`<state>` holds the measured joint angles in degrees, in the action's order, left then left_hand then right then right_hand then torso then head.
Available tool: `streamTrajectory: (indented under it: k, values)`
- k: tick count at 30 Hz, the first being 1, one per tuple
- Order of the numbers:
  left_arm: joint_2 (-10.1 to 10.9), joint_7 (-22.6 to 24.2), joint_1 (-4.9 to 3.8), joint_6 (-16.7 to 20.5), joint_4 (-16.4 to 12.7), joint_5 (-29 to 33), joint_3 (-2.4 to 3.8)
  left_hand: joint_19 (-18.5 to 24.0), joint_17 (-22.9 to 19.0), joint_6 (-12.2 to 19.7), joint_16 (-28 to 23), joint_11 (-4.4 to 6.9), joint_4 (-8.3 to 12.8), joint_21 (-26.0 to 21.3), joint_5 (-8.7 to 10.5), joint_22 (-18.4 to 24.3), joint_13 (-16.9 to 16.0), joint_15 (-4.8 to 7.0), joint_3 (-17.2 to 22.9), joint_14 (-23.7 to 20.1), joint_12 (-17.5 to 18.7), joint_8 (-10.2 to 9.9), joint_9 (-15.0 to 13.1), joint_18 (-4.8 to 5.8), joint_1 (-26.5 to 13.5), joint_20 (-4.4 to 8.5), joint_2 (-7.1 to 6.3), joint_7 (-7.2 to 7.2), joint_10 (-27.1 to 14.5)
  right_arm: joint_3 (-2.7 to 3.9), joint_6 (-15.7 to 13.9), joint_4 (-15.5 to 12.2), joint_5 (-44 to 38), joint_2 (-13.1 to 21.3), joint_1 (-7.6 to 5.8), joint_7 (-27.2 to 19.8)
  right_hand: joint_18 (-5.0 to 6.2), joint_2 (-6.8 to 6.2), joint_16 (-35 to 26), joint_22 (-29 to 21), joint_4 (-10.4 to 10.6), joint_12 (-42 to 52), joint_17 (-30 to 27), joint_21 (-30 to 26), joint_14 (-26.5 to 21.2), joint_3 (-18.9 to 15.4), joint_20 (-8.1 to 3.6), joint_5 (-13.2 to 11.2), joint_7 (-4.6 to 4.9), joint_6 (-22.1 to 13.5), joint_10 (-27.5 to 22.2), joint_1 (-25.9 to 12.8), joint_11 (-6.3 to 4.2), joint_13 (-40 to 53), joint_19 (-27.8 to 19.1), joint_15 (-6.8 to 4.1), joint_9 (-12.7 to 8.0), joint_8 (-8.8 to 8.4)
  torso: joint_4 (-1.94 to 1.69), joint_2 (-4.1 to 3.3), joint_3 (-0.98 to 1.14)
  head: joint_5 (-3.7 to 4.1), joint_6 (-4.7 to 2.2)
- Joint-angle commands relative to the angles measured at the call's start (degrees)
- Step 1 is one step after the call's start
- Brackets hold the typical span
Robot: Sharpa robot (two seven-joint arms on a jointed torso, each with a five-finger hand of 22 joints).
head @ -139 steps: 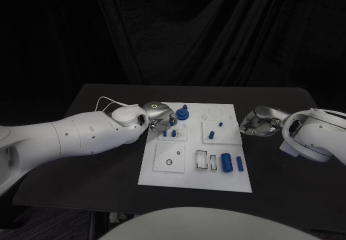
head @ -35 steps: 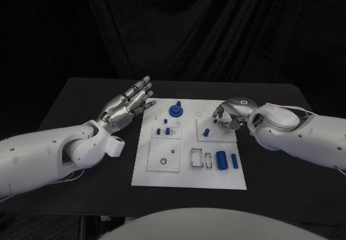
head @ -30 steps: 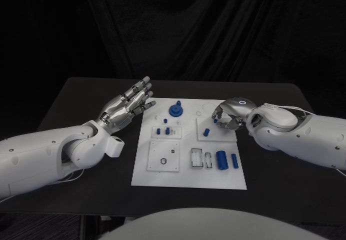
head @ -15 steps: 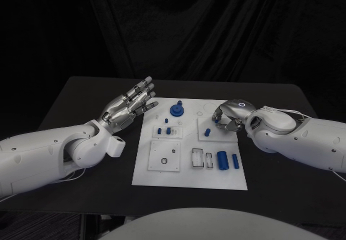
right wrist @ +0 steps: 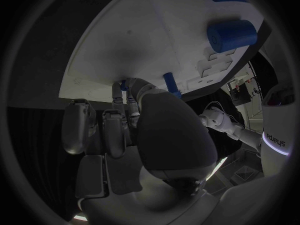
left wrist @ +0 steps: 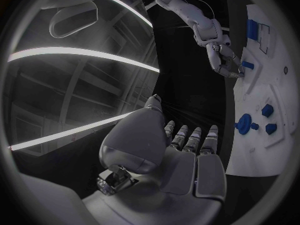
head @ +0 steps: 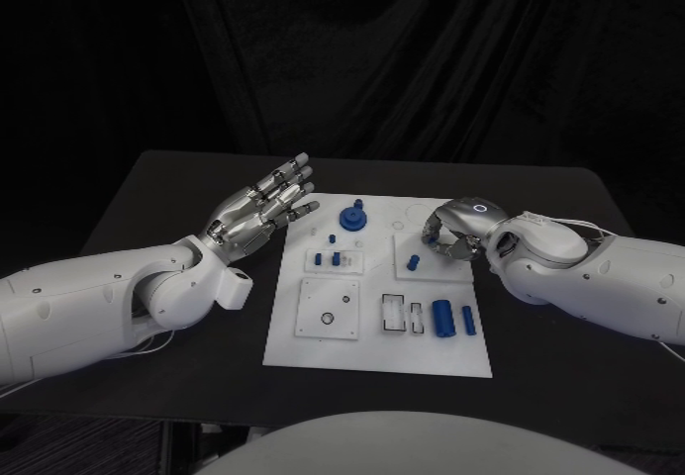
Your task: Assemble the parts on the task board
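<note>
Nearest me, along the front strip of the task board [head: 307, 351], sit a big blue cylinder [head: 441, 319] and a thinner blue rod [head: 467, 318] side by side, both lying flat with their long axes running front to back, just beside a pair of rectangular slots [head: 401, 314]. Neither hand is close to them.

Further in, a short blue peg [head: 413, 263] stands slightly tilted in the right-hand middle plate of the board. The next move seems to turn on the small blue piece at the right fingertips, not on this peg. The right hand [head: 454, 235] hangs just beyond it and a little to its right, fingers curled downward to the board, so the peg lies toward the robot from those fingertips. In the right wrist view the peg [right wrist: 170, 84] shows just beside the fingertips [right wrist: 132, 87], and a speck of blue sits between them; whether that small piece is pinched there or still on the board behind, I cannot tell, so I can't say if this hand holds anything.

On the left side, two small blue pegs [head: 327, 260] stand in their plate, and beyond them the round blue gear piece [head: 351, 216] sits on the far strip.

The left hand [head: 261, 208] is raised off the board's left edge, palm flat, fingers straight and spread, holding nothing. It is well apart from the tilted peg; the right hand is clearly the nearer one.
</note>
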<state>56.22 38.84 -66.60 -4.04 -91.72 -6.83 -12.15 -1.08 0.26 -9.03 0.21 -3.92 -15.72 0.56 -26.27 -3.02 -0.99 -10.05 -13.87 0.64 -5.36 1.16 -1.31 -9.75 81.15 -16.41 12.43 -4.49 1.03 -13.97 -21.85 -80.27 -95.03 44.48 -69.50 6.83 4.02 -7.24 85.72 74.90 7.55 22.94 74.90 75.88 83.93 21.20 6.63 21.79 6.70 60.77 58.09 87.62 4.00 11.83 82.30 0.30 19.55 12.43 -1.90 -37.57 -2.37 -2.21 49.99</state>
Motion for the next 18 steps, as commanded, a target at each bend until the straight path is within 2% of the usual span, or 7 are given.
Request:
streamTrajectory:
  k: [1,5,10,18]
  values:
    - [-0.16,4.78,0.08,-1.08,-0.03,0.34,0.05,0.02,0.08,-0.04,0.36,-0.55,0.10,0.29,-0.26,-0.06,-0.07,-0.37,0.08,0.24,-0.24,0.27,-0.08,-0.38,0.61,-0.33,-0.06,0.50,0.06,-0.09,-0.11,0.11,-0.07,0.02,0.26,0.07,-0.56,0.12,-0.12,10.58,-0.72,0.47,1.87,0.01,1.87,0.60,-0.69,-0.47,0.10,0.33,1.17,0.67,-0.27,0.13,-0.02,-0.59,0.93,0.42,0.05,-0.05,0.01,-0.16,0.01]
    - [-0.20,4.38,0.08,-1.07,0.05,0.34,0.05,0.00,0.09,-0.01,0.37,-0.63,0.15,0.30,-0.57,-0.07,-0.06,-0.47,0.11,0.26,-0.21,0.26,-0.07,-0.36,0.81,-0.35,-0.06,0.60,0.06,-0.07,-0.29,0.18,-0.07,-0.03,0.26,0.17,-0.56,0.05,-0.16,10.58,-0.88,0.42,1.77,-0.02,1.84,0.72,-0.75,-0.57,0.21,0.19,1.31,0.68,-0.27,0.10,-0.04,-0.63,1.12,0.41,0.14,-0.06,-0.01,-0.21,0.01]
    - [-0.28,3.87,0.09,-1.04,0.20,0.34,0.05,-0.04,0.05,-0.04,0.32,-0.76,0.31,0.32,-1.04,-0.11,-0.01,-0.63,0.21,0.19,0.00,0.25,-0.08,-0.31,1.16,-0.40,0.01,0.91,-0.04,-0.04,-0.47,0.21,-0.07,-0.11,0.25,0.26,-0.57,-0.02,-0.20,10.57,-1.31,0.25,1.71,-0.01,1.82,1.17,-0.80,-0.50,0.44,-0.40,1.52,0.81,-0.19,0.04,-0.06,-0.60,1.50,0.18,0.03,0.04,-0.05,-0.05,0.01]
    - [-0.43,3.26,0.10,-0.94,0.38,0.34,0.05,-0.09,0.02,-0.09,0.26,-0.85,0.51,0.35,-1.52,-0.17,0.00,-0.76,0.38,0.10,0.13,0.26,-0.09,-0.26,1.55,-0.44,0.17,1.21,-0.12,0.09,-1.29,-0.16,-0.07,0.11,0.05,0.21,-0.56,-0.20,-0.31,10.55,-1.49,0.17,1.43,-0.06,1.73,1.32,-0.77,-0.95,0.60,-0.61,1.85,0.58,-0.12,0.03,-0.11,-0.54,1.89,0.13,0.02,0.08,-0.08,-0.36,0.01]
